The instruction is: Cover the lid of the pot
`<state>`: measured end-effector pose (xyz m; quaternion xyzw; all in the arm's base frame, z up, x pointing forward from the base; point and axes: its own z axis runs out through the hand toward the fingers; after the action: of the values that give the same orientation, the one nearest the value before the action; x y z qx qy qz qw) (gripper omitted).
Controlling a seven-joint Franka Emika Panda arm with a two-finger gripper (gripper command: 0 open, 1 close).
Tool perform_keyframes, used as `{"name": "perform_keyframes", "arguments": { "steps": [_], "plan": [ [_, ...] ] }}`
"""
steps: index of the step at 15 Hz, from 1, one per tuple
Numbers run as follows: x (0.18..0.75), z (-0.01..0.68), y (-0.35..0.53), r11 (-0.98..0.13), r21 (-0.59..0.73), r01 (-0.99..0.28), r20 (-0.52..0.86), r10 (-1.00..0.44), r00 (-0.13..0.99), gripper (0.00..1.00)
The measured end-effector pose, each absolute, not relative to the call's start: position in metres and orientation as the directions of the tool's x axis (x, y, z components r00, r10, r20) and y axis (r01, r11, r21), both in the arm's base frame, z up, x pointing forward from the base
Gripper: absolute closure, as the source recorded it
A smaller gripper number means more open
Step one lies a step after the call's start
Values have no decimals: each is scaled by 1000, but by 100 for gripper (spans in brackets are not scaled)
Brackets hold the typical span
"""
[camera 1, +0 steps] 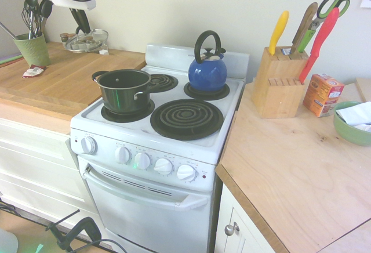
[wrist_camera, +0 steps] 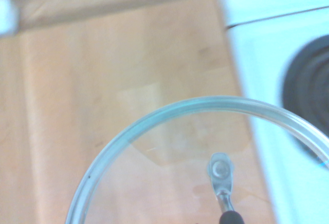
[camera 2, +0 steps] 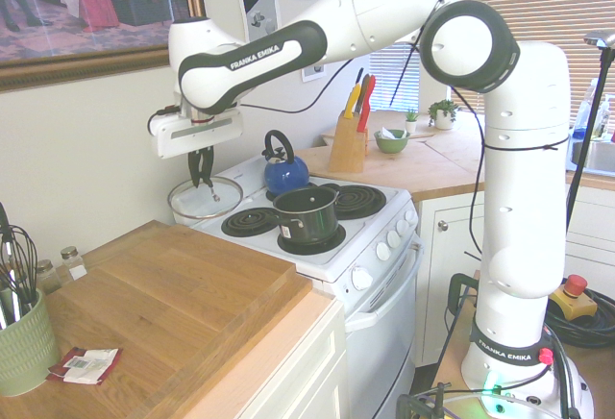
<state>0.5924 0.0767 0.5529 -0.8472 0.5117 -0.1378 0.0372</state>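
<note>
"Glass lid (camera 2: 205,199): where?"

"Held in the closed gripper (camera 2: 201,184) by its knob, above the wooden counter (camera 2: 144,304) (its rim overlaps the white stove (wrist_camera: 267,131) in the wrist view), apart from the dark pot (camera 2: 307,215)."

"Pointing?"

"Slightly tilted; round, no long axis."

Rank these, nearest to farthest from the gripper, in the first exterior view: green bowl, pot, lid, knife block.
1. Lid: held in the gripper, left.
2. Pot: front left burner.
3. Knife block: right counter.
4. Green bowl: picture's right edge.
</note>
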Motion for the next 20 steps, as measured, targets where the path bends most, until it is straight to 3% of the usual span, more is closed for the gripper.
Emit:
{"name": "perform_keyframes", "arguments": {
  "steps": [8,20],
  "plan": [
    [501,560,-43,-336,-192,-922,199,-933,299,100],
    [491,519,-105,-256,-166,-952,157,-960,231,100]
  ]
}}
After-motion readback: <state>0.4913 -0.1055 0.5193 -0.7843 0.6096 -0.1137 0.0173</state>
